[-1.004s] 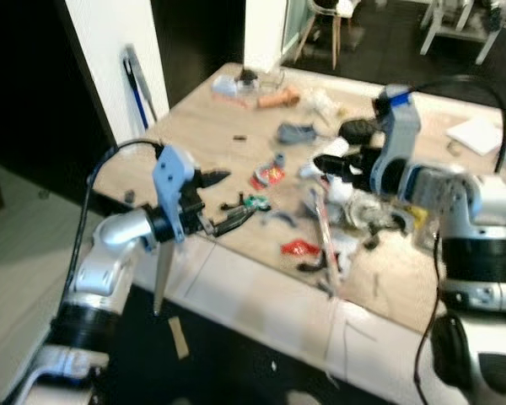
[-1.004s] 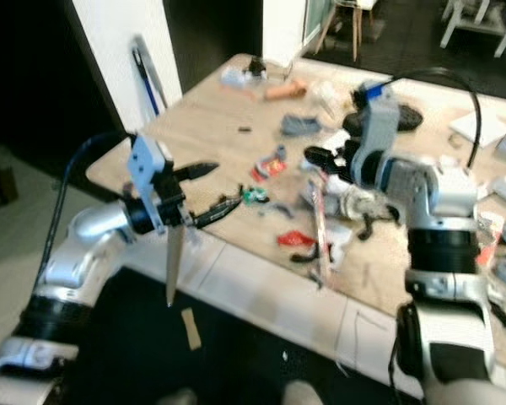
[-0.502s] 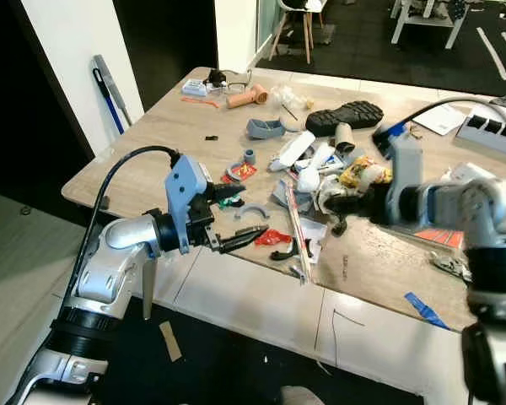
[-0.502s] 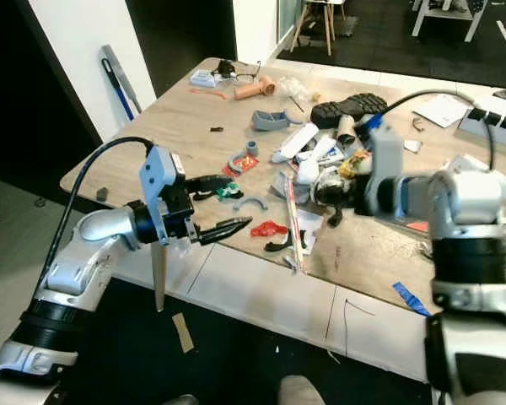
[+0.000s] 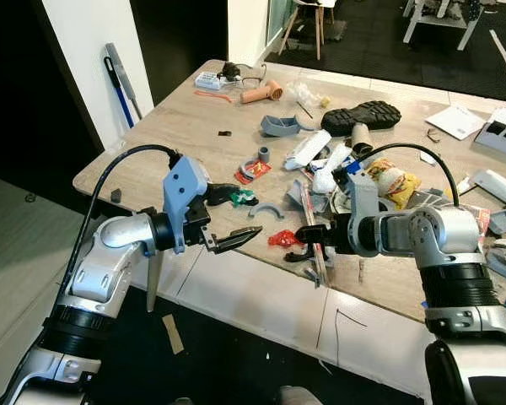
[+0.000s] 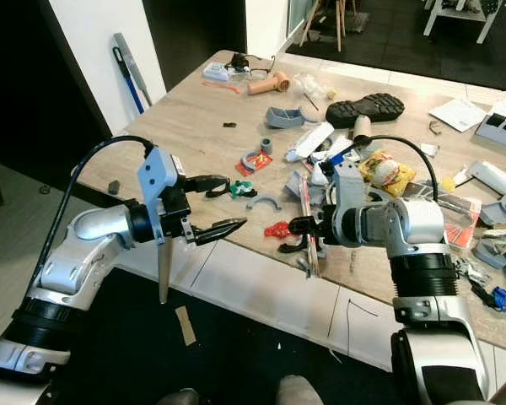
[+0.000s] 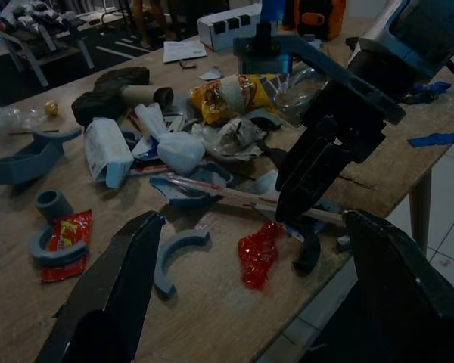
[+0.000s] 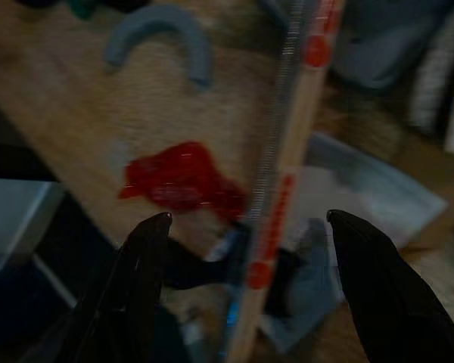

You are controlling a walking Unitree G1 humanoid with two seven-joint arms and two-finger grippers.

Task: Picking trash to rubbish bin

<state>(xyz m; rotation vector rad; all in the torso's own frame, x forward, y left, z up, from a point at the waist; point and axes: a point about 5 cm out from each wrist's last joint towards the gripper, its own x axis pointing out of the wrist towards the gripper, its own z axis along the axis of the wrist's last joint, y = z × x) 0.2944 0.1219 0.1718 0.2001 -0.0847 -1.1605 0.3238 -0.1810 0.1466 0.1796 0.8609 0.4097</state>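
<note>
A crumpled red wrapper (image 5: pixel 280 240) lies near the front edge of the wooden table (image 5: pixel 185 126). My right gripper (image 5: pixel 304 243) hovers open just beside and over it, with nothing between its fingers. In the right wrist view the red wrapper (image 8: pixel 183 178) sits ahead of the jaws, next to a long red-and-white stick (image 8: pixel 287 136). My left gripper (image 5: pixel 234 218) is held open at the table's front edge, left of the wrapper, with nothing in it. A grey arc-shaped piece (image 5: pixel 266 211) and a small green item (image 5: pixel 243 199) lie just beyond it.
A heap of litter fills the table's middle: a black shoe sole (image 5: pixel 367 114), a yellow snack bag (image 5: pixel 392 179), a red packet (image 5: pixel 257 169) and white bottles. A broom (image 5: pixel 122 80) leans on the wall at left. A cardboard scrap (image 5: pixel 174 333) lies on the dark floor.
The camera has shifted. My right gripper has come down from over the heap to the red wrapper at the table's front edge. The left gripper has stayed open in about the same place.
</note>
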